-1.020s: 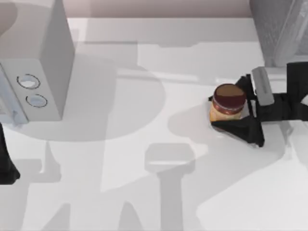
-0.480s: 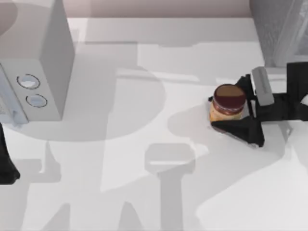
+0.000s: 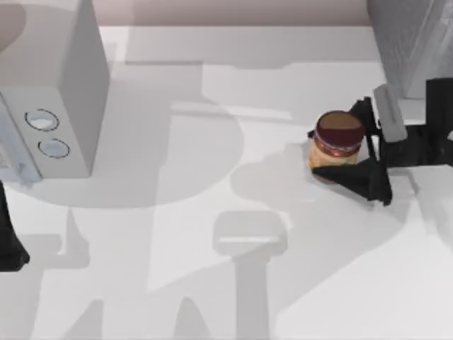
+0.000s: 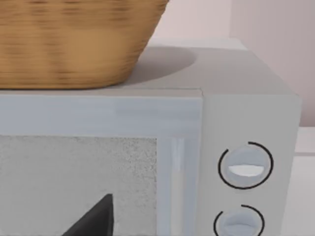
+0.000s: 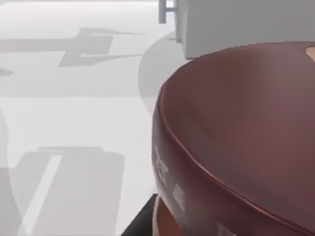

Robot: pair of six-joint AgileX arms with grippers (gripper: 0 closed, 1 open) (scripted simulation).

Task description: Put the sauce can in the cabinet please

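Sauce can: the sauce can (image 3: pixel 337 144) is seen near the right edge of the table (image 3: pixel 212 234), about halfway between the far edge and the near edge. It stands up straight. A dark red-brown round top is seen on it, with an orange-yellow label lower down. In the right wrist view the dark red top (image 5: pixel 241 128) is seen very close up.

Right gripper: the right gripper (image 3: pixel 354 147) is reached in from the right edge of the table. Its two black fingers are closed on the sauce can, one on the far side of the can and one on the near side. The can is held between them.

Cabinet: the cabinet (image 3: pixel 410 42) is placed at the far right corner of the table. It is a big grey speckled box. It is found just behind the right gripper, and the can is kept apart from it.

White box: a smooth white box (image 3: pixel 53 92) with two round dials (image 3: pixel 47 133) is placed at the far left corner of the table. In the left wrist view a woven basket (image 4: pixel 74 39) is seen on top of it.

Left arm: the left arm (image 3: pixel 8 241) is parked at the left edge of the table. It cannot be told whether its fingers are apart or together.
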